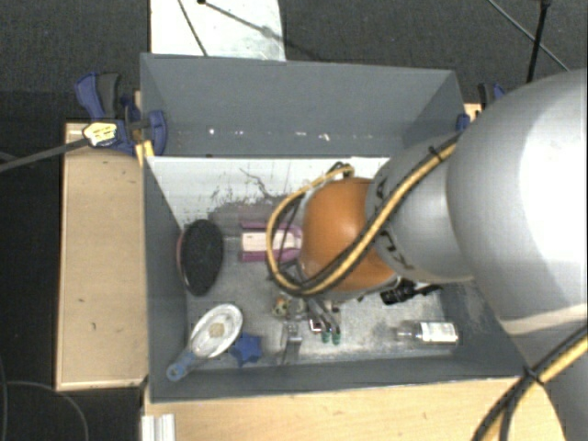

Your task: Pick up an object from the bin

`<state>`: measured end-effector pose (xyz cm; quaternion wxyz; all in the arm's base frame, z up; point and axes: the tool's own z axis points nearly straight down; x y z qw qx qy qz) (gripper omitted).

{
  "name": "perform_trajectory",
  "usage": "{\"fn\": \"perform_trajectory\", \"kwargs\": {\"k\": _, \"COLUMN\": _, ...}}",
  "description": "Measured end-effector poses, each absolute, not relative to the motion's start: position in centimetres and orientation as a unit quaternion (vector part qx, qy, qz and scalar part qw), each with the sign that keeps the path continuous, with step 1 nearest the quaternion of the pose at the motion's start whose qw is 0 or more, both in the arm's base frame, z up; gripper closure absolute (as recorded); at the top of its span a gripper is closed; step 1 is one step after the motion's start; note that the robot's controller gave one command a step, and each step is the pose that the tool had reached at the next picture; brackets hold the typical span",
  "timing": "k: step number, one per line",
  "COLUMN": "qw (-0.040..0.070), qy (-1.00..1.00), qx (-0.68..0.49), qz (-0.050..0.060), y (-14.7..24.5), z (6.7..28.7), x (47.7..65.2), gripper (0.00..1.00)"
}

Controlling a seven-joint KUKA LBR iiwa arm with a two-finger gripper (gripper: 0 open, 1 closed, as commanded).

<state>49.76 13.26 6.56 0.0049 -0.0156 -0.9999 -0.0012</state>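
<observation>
The big silver arm (514, 182) and its orange wrist cover (335, 237) hide much of the grey metal bin (294, 108). The gripper (308, 327) is low at the bin's 6 o'clock, spread or pressed together I cannot tell. It may close on bare floor — the black oval brush (202, 255) lies at 9 o'clock, the half-covered pink-and-purple block (262, 239) at 10, the blue-handled white scoop (216, 331) at 8, the small white tube (432, 333) at 4.

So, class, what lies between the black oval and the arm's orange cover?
A pink and white box lies between the black oval and the orange cover, in the camera view.
</observation>
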Motion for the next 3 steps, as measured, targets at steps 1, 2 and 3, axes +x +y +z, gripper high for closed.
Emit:
{"fn": "perform_trajectory", "kwargs": {"k": 1, "qw": -0.004, "qy": -1.0, "qx": 0.028, "qz": -0.003, "y": 20.0, "z": 7.1, "x": 48.3, "gripper": 0.0}}
{"fn": "perform_trajectory", "kwargs": {"k": 2, "qw": -0.001, "qy": -1.0, "qx": 0.024, "qz": -0.001, "y": 19.6, "z": 7.1, "x": 48.2, "gripper": 1.0}}
{"fn": "perform_trajectory", "kwargs": {"k": 3, "qw": -0.005, "qy": -0.999, "qx": 0.037, "qz": -0.001, "y": 17.1, "z": 22.4, "x": 49.3, "gripper": 1.0}}
